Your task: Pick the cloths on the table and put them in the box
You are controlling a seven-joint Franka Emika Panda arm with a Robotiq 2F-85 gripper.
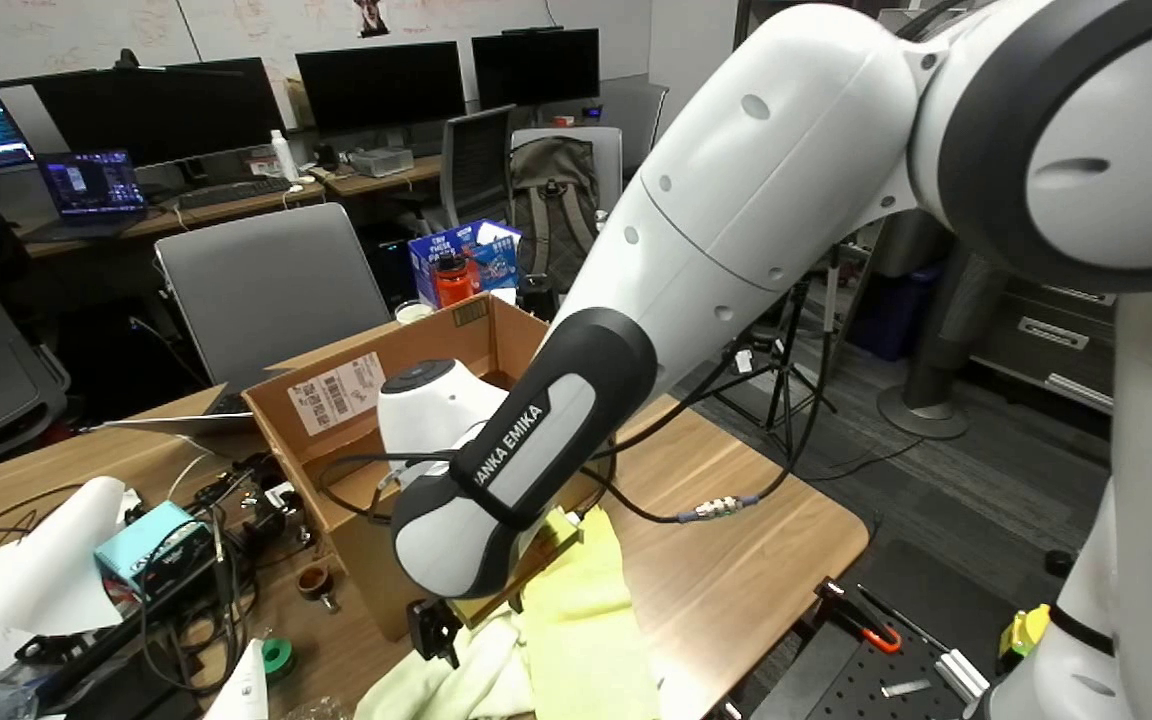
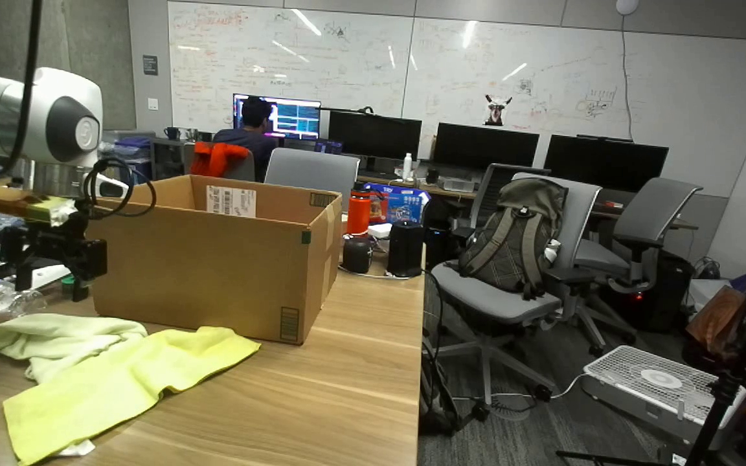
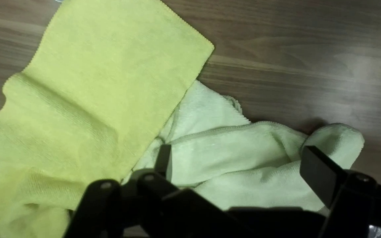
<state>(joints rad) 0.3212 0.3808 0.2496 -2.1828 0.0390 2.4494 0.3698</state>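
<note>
Two cloths lie partly overlapping on the wooden table (image 2: pixel 347 395). The brighter yellow cloth (image 2: pixel 127 382) is spread out towards the front, and in the wrist view this yellow cloth (image 3: pixel 117 66) fills the left side. Beside and partly under it is a crumpled pale yellow-green cloth (image 3: pixel 243 152). My gripper (image 3: pixel 241 165) points down with its fingers wide apart over the pale cloth, holding nothing. In an exterior view the gripper (image 2: pixel 52 278) hangs above the pale cloth (image 2: pixel 62 336). Behind the cloths stands the open cardboard box (image 2: pixel 198 272); its floor is largely hidden.
The box's near wall (image 1: pixel 376 580) rises close to the gripper. Cables, a teal box (image 1: pixel 151 530) and papers clutter the table beside it. A black speaker (image 2: pixel 405 249) and an orange bottle (image 2: pixel 358 210) stand past the box. A tan flat piece (image 2: pixel 17 200) sits on the wrist.
</note>
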